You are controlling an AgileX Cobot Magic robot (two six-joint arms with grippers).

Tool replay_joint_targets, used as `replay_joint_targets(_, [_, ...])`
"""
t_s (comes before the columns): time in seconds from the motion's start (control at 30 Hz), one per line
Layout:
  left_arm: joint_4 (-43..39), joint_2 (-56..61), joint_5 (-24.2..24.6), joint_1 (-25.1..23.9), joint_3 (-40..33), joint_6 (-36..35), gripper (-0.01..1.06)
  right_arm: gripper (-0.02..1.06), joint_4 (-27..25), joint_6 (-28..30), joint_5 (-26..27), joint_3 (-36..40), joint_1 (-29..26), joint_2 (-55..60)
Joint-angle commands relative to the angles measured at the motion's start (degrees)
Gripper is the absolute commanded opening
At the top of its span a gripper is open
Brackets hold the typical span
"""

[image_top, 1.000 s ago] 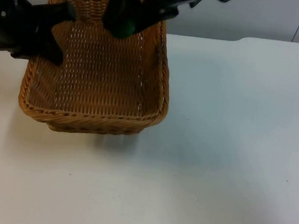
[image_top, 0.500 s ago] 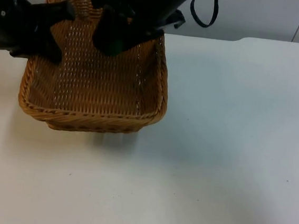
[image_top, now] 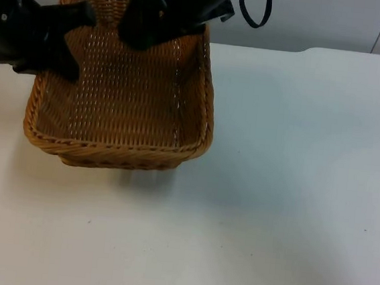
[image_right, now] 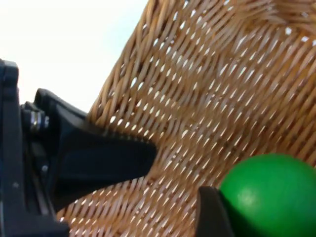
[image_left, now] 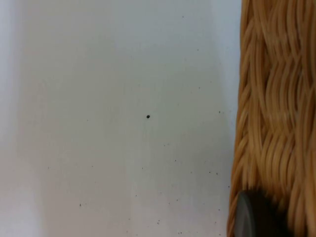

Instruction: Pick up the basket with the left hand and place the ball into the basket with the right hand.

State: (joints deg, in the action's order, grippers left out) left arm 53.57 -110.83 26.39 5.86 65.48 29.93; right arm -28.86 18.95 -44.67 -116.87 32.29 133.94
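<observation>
Right hand (image_top: 141, 38) grips a smooth green ball (image_right: 269, 195) over the woven basket (image_top: 118, 149); left hand (image_top: 65, 43) clamps its rim.

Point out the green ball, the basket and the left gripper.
green ball (image_right: 269, 195), right wrist view, on its rounded front.
basket (image_top: 118, 150), top view, on its near rim.
left gripper (image_top: 68, 40), top view, at the basket's left rim, between its fingertips.

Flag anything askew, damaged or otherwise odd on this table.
Nothing stands out. The left gripper holds the wicker basket by its left rim, weave intact. The right gripper is over the basket's far part, gripping the green ball. The white table shows no spill.
</observation>
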Motion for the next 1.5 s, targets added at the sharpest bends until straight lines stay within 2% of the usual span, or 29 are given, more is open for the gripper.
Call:
replay_joint_targets(0.0, [1.1, 0.8, 0.4, 0.0, 0.5, -0.1, 0.0, 0.55, 0.3, 0.2, 1.2, -0.4, 0.3, -0.5])
replay_joint_targets(0.07, [1.1, 0.8, 0.4, 0.0, 0.5, -0.1, 0.0, 0.7, 0.6, -1.8, 2.2, -0.4, 0.3, -0.5])
replay_joint_targets(0.1, [1.1, 0.8, 0.4, 0.0, 0.5, -0.1, 0.0, 0.7, 0.6, -1.8, 2.2, -0.4, 0.3, -0.5])
replay_joint_targets(0.13, [1.1, 0.8, 0.4, 0.0, 0.5, -0.1, 0.0, 0.74, 0.7, -2.8, 2.5, -0.4, 0.3, -0.5])
replay_joint_targets(0.57, [1.1, 0.8, 0.4, 0.0, 0.5, -0.1, 0.0, 0.73, 1.4, -5.4, 2.7, -0.4, 0.2, -0.5])
replay_joint_targets(0.6, [1.1, 0.8, 0.4, 0.0, 0.5, -0.1, 0.0, 0.71, 2.5, -6.3, 2.5, -0.4, 0.2, -0.6])
replay_joint_targets(0.63, [1.1, 0.8, 0.4, 0.0, 0.5, -0.1, 0.0, 0.63, 3.7, -6.8, 1.2, -0.7, 0.2, -1.0])
replay_joint_targets(0.67, [1.1, 0.8, 0.4, 0.0, 0.5, -0.1, 0.0, 0.48, 5.0, -6.8, -0.3, -1.0, 0.2, -1.3])
replay_joint_targets(0.7, [1.1, 0.8, 0.4, 0.0, 0.5, -0.1, 0.0, 0.2, 8.5, -6.5, -2.6, -1.6, 0.1, -1.8])
replay_joint_targets(0.73, [1.1, 0.8, 0.4, 0.0, 0.5, -0.1, 0.0, 0.2, 8.5, -6.5, -2.6, -1.6, 0.1, -1.8])
replay_joint_targets(0.8, [1.1, 0.8, 0.2, 0.0, 0.5, -0.1, 0.0, 0.0, 11.8, -6.8, -4.8, -2.8, -0.4, -2.6])
replay_joint_targets(0.97, [1.1, 0.8, -0.1, 0.0, 0.5, -0.1, 0.0, 0.0, 13.2, -9.4, -6.1, -4.8, -2.7, -5.0])
replay_joint_targets(1.07, [1.1, 0.8, -0.3, 0.0, 0.5, -0.1, 0.0, 0.0, 18.9, -15.6, -5.9, -5.7, -5.7, -9.0])
replay_joint_targets(1.1, [1.1, 0.8, -0.3, 0.0, 0.5, -0.1, 0.0, 0.0, 18.9, -15.6, -5.9, -5.7, -5.7, -9.0])
replay_joint_targets(1.2, [1.1, 0.8, -0.4, 0.0, 0.5, -0.1, 0.0, 0.0, 31.5, -23.7, -9.8, -5.7, -9.2, -13.8])
replay_joint_targets(1.23, [1.1, 0.8, -0.4, 0.0, 0.5, -0.1, 0.0, 0.0, 31.5, -23.7, -9.8, -5.7, -9.2, -13.8])
replay_joint_targets(1.27, [1.1, 0.8, -0.4, 0.0, 0.5, -0.1, 0.0, 0.0, 36.0, -25.6, -13.8, -5.7, -11.1, -15.8])
replay_joint_targets(1.33, [1.1, 0.8, -0.4, 0.0, 0.5, -0.1, 0.0, 0.0, 41.6, -27.4, -18.8, -5.7, -13.6, -18.1])
replay_joint_targets(1.47, [1.1, 0.8, -0.4, 0.0, 0.5, -0.1, 0.0, 0.0, 45.9, -28.1, -25.3, -5.7, -16.7, -20.2])
